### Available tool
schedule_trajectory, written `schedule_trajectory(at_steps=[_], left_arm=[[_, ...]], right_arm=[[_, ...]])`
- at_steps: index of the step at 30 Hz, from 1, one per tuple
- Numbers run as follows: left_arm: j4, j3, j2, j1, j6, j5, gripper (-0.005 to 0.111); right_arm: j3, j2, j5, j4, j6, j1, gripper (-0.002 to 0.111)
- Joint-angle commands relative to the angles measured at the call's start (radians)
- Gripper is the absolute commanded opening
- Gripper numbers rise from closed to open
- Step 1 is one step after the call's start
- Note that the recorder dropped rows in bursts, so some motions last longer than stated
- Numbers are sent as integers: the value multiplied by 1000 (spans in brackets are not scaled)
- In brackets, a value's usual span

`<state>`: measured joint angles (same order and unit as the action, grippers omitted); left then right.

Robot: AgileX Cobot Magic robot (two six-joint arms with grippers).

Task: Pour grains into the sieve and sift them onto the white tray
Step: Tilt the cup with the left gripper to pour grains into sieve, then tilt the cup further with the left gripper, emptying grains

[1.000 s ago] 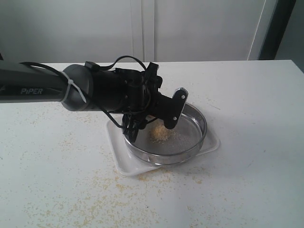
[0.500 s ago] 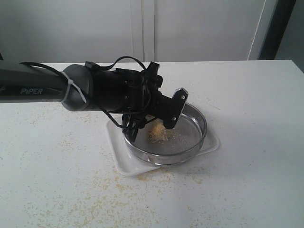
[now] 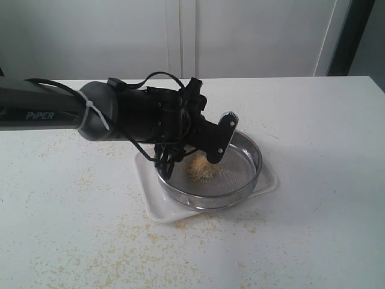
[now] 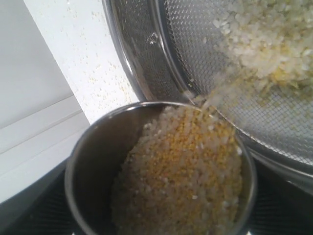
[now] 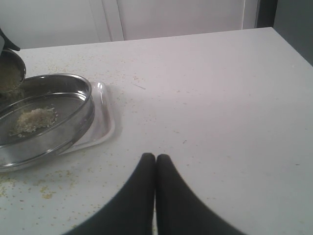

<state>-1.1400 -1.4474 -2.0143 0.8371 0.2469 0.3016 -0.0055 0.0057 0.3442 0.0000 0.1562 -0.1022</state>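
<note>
My left gripper (image 3: pixel 207 144) holds a small steel cup (image 4: pixel 98 161), tipped over the near-left rim of the sieve (image 3: pixel 210 198). Yellow and off-white grains (image 4: pixel 186 171) fill the tilted cup and spill over its lip onto the mesh. There they form a small pile (image 3: pixel 201 170). The sieve rests on the white tray (image 3: pixel 157 208). In the exterior view the gripper body hides the cup. My right gripper (image 5: pixel 155 159) is shut and empty, low over the table, well apart from the sieve (image 5: pixel 73 122) and tray (image 5: pixel 105 125).
Loose grains lie scattered on the white table (image 3: pixel 120 241) in front of and left of the tray. The left arm (image 3: pixel 48 111) reaches in from the left edge. A white wall and cabinet doors (image 3: pixel 180 36) stand behind the table.
The pile of grains in the sieve has grown as more pours from the cup. The left arm has hardly moved, and the right gripper's reading stays shut.
</note>
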Motion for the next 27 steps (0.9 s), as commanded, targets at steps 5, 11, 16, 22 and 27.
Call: schedule_trajectory(at_steps=[5,11,16,22,27], left_arm=[[-52,-9,7,3,-3,9,0],[-61,-9,7,3,-3,9,0],[-69,-9,7,3,-3,9,0],[-73,-9,7,3,-3,9,0],[-80,-9,7,3,-3,9,0]], right_arm=[[5,-6,-3,0,4,4,0],[5,-6,-3,0,4,4,0],[5,-6,-3,0,4,4,0],[5,-6,-3,0,4,4,0],[5,-6,-3,0,4,4,0]])
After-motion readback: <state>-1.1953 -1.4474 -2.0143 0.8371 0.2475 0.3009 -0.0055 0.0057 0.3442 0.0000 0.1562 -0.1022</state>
